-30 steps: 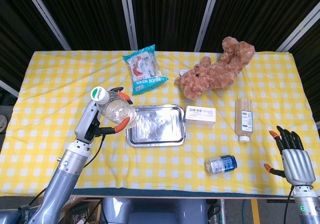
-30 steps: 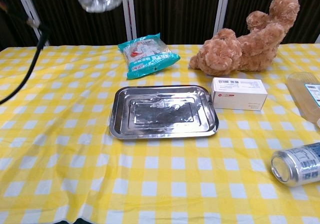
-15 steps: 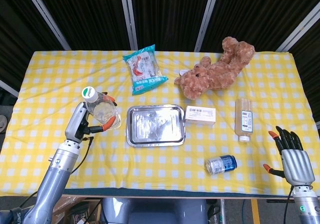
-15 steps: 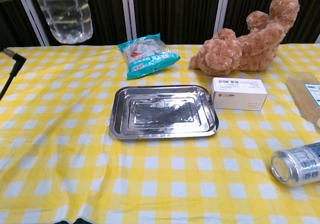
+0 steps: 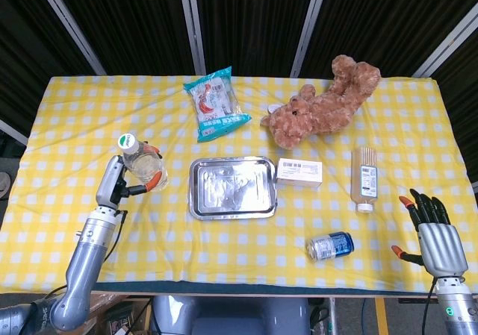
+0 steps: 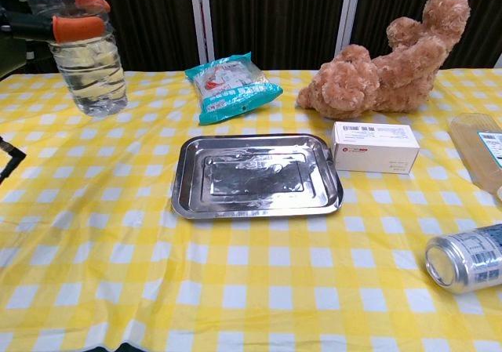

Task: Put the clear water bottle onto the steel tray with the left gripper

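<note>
The clear water bottle [image 5: 140, 167] with a green-and-white cap is upright in my left hand [image 5: 118, 183], left of the steel tray [image 5: 231, 189]. In the chest view the bottle [image 6: 88, 68] shows at the upper left, with orange-tipped fingers [image 6: 77, 27] wrapped round its upper part; its base hangs low over the yellow checked cloth. The tray [image 6: 255, 176] lies bare at the table's centre, about a hand's width right of the bottle. My right hand [image 5: 436, 238] hovers at the table's front right corner, fingers spread, holding nothing.
A teal snack bag [image 5: 216, 104] lies behind the tray and a brown teddy bear [image 5: 325, 104] at the back right. A white box [image 5: 299, 172] sits against the tray's right side. A lying brown drink bottle [image 5: 364, 177] and a tipped blue can [image 5: 331, 245] are further right.
My left hand has carried the bottle leftward and downward, away from the tray's left edge. The right hand has stayed where it was.
</note>
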Controlling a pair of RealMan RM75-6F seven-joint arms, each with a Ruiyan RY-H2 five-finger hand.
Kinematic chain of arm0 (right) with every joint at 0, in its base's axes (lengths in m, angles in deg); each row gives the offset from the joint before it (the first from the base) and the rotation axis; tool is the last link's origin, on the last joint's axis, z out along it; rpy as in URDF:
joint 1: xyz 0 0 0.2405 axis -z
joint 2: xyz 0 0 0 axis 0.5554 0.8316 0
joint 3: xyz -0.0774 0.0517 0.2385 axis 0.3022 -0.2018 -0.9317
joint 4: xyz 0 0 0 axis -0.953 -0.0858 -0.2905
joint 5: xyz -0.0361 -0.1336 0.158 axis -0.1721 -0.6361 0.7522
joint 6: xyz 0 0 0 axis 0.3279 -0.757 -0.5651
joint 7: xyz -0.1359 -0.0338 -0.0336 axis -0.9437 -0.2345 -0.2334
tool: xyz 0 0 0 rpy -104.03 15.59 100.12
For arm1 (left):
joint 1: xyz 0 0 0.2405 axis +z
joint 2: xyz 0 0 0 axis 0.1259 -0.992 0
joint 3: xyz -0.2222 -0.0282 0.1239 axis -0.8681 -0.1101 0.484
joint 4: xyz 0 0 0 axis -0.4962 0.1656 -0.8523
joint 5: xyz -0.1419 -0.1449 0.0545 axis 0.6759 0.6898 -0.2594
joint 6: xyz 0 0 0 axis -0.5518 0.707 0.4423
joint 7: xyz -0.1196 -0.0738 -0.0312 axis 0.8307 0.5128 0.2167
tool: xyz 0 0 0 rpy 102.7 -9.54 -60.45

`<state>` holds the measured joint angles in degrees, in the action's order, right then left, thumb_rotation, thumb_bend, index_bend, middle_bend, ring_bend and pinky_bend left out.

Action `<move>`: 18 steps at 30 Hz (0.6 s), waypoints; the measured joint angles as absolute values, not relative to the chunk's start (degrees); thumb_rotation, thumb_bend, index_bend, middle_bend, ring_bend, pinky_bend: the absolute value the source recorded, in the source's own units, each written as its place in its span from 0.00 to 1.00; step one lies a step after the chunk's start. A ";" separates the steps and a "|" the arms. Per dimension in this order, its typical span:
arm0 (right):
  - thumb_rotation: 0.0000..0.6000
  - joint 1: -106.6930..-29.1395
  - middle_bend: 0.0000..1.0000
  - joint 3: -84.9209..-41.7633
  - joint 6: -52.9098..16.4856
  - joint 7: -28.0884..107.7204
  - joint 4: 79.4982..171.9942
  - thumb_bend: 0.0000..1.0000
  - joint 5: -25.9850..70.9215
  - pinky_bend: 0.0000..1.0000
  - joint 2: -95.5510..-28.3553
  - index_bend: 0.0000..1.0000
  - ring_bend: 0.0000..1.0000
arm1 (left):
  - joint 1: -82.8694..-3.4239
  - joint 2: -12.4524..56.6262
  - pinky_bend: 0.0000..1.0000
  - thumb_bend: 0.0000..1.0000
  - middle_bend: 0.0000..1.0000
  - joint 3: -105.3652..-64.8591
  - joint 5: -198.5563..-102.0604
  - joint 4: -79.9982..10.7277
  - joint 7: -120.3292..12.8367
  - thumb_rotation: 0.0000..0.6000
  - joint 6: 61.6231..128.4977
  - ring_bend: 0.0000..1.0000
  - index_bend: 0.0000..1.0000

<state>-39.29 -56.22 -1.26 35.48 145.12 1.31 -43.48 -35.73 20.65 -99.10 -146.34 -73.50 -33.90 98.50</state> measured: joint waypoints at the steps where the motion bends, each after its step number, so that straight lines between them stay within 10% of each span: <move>1: 1.00 -39.35 0.00 -56.20 -1.40 35.37 145.12 0.05 1.33 0.00 -43.52 0.14 0.01 | -36.26 21.23 0.14 0.48 0.53 -99.14 -146.17 -73.76 -34.40 1.00 98.23 0.12 0.58; 18: 1.00 -39.27 0.00 -55.91 -1.26 36.59 144.81 0.05 0.88 0.00 -43.10 0.14 0.01 | -44.69 35.80 0.14 0.49 0.53 -99.39 -141.20 -76.60 -50.83 1.00 103.05 0.12 0.58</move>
